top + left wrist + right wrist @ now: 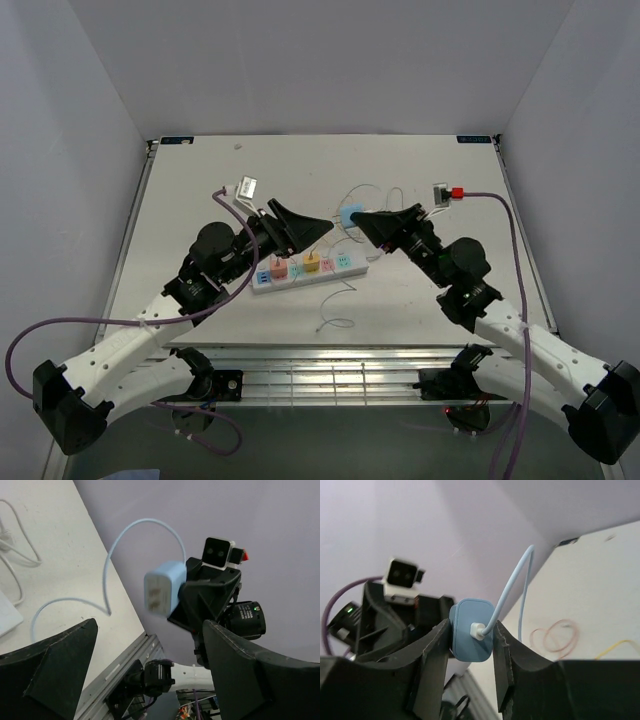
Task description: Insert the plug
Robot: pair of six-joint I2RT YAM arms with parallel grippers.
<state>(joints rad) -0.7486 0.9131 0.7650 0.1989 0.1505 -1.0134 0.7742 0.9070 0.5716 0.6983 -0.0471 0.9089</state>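
The plug (350, 215) is a pale blue adapter with a light blue cable (512, 590), held in the air above the white power strip (310, 268). My right gripper (471, 624) is shut on the plug (470, 630), one finger on each side, with the cable end facing the camera. In the left wrist view the plug (164, 587) shows its prong face, held by the right gripper (205, 600). My left gripper (150, 625) stands open just short of it, touching nothing. From above, the left gripper (318, 228) and the right gripper (362, 222) face each other tip to tip.
The power strip holds an orange plug (279, 266) and a yellow plug (312, 262). A thin white cable (335, 320) trails in front of it. Pink cable loops (560, 632) and a yellow cable (620, 647) lie on the table behind. White walls surround the table.
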